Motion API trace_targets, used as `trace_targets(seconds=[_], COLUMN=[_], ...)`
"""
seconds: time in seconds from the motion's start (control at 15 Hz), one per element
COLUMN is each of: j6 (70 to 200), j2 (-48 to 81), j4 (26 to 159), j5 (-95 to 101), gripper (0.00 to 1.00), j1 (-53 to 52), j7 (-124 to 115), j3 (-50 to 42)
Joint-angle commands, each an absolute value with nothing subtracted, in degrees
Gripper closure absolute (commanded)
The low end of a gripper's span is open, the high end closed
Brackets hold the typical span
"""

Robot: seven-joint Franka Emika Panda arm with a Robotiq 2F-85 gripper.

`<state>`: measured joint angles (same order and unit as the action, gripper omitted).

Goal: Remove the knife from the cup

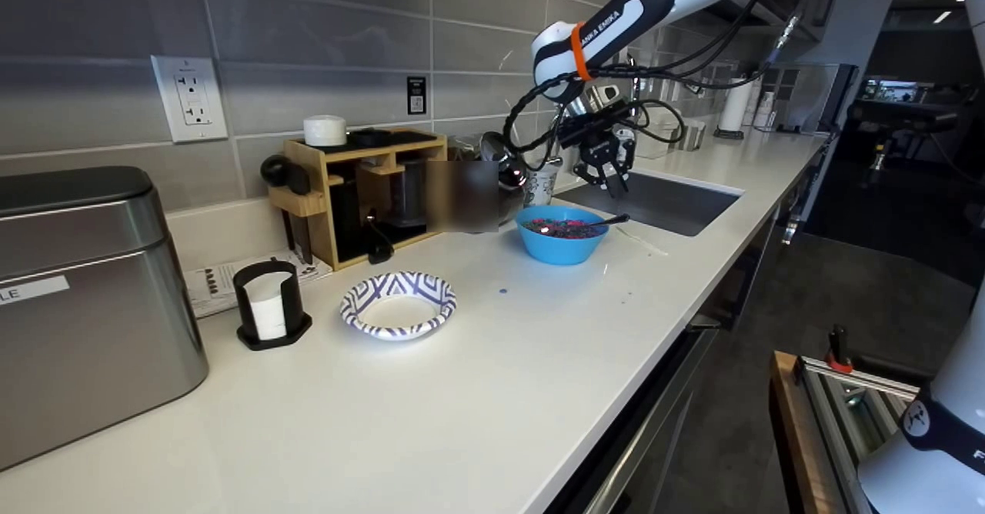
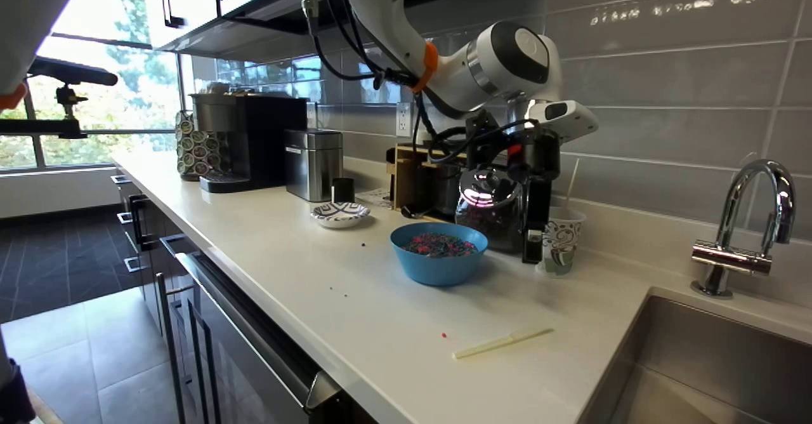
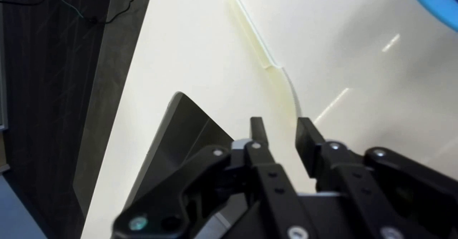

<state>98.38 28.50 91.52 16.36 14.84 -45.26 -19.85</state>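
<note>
A: Where does the knife lie?

B: Flat on the counter, lower middle of the frame in an exterior view, left of the sink. Pale. Slim handle toward the left, broader blade toward the right.

A: Wrist view?

B: Upper middle of the frame, slanting down to the right, blade end nearest the gripper.

A: State of the gripper?

B: Fingers parted, pale counter showing in the gap between the tips. It hangs above the counter; the knife lies on the surface below.

A: And the cup?

B: Upright, right of centre in an exterior view, swirl-patterned. A pale stick rises from its mouth, leaning right; too thin to identify. The gripper covers the cup's left edge there; whether they touch cannot be told.

A: Neighbours?

B: Left of the cup, a dark shiny jar, partly behind the gripper. Next to it, a blue bowl, seen in both exterior views, holding dark and pink bits. A dark handle leans out over its right rim. A purple-patterned dish sits left of centre in an exterior view.
</note>
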Motion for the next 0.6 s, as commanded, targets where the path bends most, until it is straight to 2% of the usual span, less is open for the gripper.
trace_targets(seconds=[0.0,0.13,0.2,0.4,0.53], j6=[104.6,107.9,109.6,111.2,111.9], j2=[26.5,24.7,23.7,20.1,17.0], j4=[91.6,92.0,92.4,93.9,95.3], j5=[13.0,11.1,10.6,9.3,8.1], gripper=[0.98,1.0,0.91,0.75,0.78], j1=[15.8,16.0,15.9,15.8,15.8], j7=[-44.6,-43.8,-43.5,-41.5,-39.1], j3=[-19.1,-19.0,-19.1,-19.2,-19.0])
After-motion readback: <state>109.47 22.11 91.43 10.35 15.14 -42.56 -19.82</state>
